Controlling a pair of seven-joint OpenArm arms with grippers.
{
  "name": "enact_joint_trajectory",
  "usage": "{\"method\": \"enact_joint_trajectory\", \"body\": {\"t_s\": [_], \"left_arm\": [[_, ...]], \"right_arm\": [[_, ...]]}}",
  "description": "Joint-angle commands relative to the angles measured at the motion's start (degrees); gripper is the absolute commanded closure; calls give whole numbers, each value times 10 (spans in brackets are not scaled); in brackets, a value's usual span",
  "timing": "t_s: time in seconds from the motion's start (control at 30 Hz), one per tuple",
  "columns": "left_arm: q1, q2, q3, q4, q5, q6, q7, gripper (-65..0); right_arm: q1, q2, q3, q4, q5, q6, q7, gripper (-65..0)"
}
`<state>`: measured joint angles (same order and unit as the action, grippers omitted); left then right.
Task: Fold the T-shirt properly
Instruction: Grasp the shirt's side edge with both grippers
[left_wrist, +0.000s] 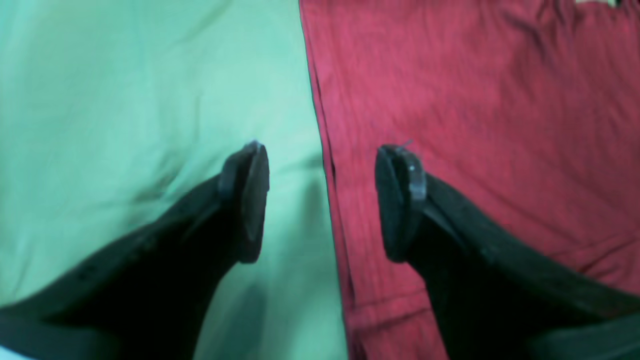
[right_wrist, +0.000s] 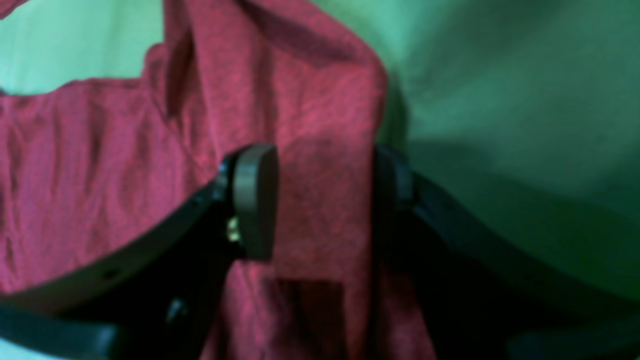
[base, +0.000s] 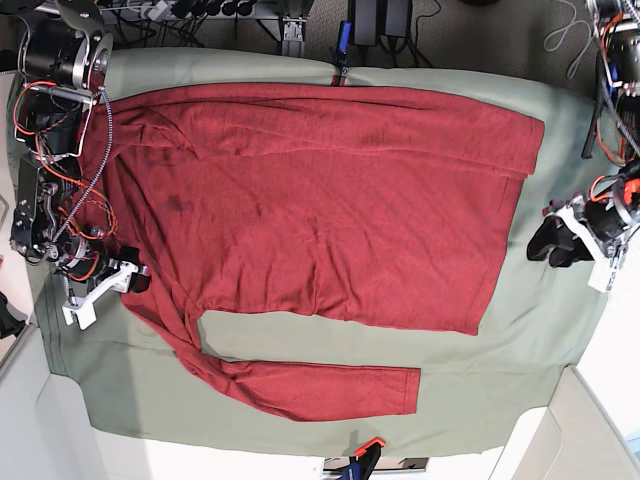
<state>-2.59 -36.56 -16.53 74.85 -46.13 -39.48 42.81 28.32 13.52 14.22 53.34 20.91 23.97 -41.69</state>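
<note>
The T-shirt lies spread across the green cloth. The left gripper stands open over the shirt's edge, one finger above the cloth, the other above the red fabric, nothing between them. The right gripper straddles a raised fold of the shirt; the blurred view suggests its jaws are not pressed on it
</note>
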Motion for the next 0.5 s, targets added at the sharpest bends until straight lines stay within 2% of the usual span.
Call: {"method": "enact_joint_trajectory", "body": {"t_s": [0.0,0.13,0.2,0.27,0.47], "left_arm": [[-31,-14,11,-13,0,-5,-26,-366],[-130,-9,77,-121,39,-5,-70,-366],[-181,1,100,-179,70,22,-84,-366],[-229,17,115,-237,98,40,-83,-366],[-318,62,145,-390,117,39,-84,-366]], "right_arm": [[13,6,1,7,6,-1,-12,-297],[13,6,1,7,11,3,-32,-297],[13,6,1,7,11,3,-39,-297],[13,6,1,7,10,3,-42,-297],[13,6,1,7,12,3,-44,-297]]}}
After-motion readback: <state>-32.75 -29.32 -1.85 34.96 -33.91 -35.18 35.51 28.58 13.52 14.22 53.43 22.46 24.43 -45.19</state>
